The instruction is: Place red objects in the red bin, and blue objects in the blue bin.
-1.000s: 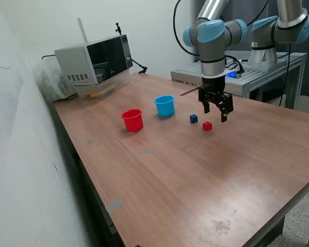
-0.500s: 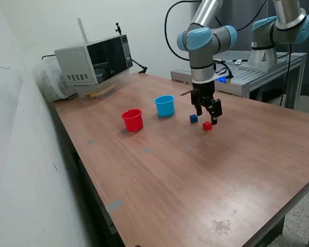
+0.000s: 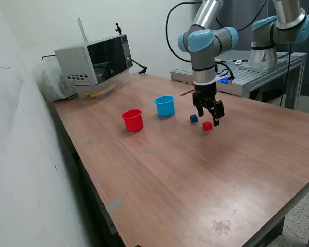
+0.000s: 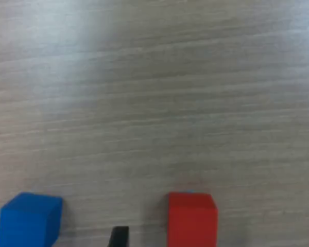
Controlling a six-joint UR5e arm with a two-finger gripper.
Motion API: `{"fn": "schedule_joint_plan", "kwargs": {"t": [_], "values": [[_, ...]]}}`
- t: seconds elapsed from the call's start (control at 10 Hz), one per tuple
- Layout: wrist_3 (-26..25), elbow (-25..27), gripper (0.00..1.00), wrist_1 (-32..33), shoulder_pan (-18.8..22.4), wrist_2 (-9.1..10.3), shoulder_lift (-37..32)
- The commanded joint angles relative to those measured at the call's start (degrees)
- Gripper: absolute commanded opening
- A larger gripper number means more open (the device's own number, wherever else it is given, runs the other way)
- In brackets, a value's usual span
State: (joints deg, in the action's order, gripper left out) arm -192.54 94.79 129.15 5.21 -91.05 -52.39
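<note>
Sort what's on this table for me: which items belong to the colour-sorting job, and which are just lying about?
Job items:
red cube
blue cube
red cup
light-blue cup
gripper, jaws open over the red cube

Lying about:
microwave
wooden strip beside the microwave
second robot arm on the far bench

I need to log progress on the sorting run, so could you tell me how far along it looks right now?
Done: nothing confirmed; the cup interiors are not visible. In hand: the open gripper hovers just above the red cube, holding nothing. Left: that cube goes into the red cup, and the blue cube beside it into the blue cup.
</note>
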Motion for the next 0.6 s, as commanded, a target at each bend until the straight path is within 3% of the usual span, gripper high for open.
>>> {"fn": "schedule_joint_plan", "kwargs": {"t": [0.0, 0.5], "values": [[0.1, -0.1, 1.0, 0.1, 0.8, -0.01, 0.0], [0.1, -0.4, 1.0, 0.4, 0.3, -0.01, 1.4]]}}
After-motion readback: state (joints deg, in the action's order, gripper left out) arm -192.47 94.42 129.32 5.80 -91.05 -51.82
